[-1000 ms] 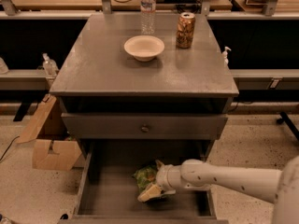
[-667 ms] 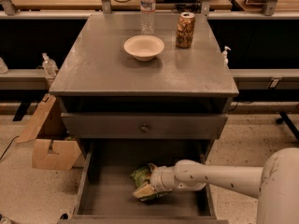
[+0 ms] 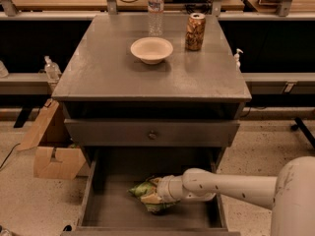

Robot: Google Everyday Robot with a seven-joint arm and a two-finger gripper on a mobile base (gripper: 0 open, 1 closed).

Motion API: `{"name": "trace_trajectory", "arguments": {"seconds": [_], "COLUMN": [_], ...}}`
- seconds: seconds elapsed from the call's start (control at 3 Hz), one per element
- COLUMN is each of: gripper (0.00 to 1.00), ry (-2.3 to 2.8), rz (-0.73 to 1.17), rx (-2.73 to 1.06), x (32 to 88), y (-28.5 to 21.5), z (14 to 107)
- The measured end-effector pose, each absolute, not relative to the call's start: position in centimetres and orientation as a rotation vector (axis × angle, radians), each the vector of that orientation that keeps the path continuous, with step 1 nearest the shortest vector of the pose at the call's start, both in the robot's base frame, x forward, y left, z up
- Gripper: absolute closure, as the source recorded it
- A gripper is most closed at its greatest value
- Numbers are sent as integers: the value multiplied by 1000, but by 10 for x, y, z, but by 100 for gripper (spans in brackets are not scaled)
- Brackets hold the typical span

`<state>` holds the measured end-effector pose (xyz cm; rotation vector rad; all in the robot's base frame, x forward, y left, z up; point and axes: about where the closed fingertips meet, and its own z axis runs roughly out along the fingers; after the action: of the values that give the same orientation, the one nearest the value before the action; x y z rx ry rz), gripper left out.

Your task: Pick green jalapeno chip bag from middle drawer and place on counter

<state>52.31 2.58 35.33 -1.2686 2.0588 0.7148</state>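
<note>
A cardboard box (image 3: 51,156) is sitting on the floor left of the open middle drawer (image 3: 108,210). Near the drawer's centre, the green jalapeno chip bag (image 3: 139,188) is lying crumpled, bright green with a pale patch. The gripper (image 3: 150,199) is reaching in from the drawer's right and meeting the bag; whether it is clamped on it cannot be told. Above the drawer, the worktop (image 3: 98,73) is carrying a bowl (image 3: 151,49), a bottle (image 3: 155,4) and a can (image 3: 195,32).

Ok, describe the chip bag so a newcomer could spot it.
Start at the grey cabinet and go down to the open drawer under its knobbed front. On the drawer floor, right at the gripper on the white arm, lies the bag. It is the only crinkled bright-green thing; the bowl, bottle and can stand on the counter.
</note>
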Motion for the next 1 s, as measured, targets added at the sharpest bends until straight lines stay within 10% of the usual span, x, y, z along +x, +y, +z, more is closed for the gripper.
{"name": "trace_trajectory", "arguments": {"seconds": [0.33,1.0], "gripper": [95,100], "ry": [2059,2059], "rz": [715,715], "rx": [-1269,-1269], "x": [523,523], "y": [26,26], "z": [356,359]}}
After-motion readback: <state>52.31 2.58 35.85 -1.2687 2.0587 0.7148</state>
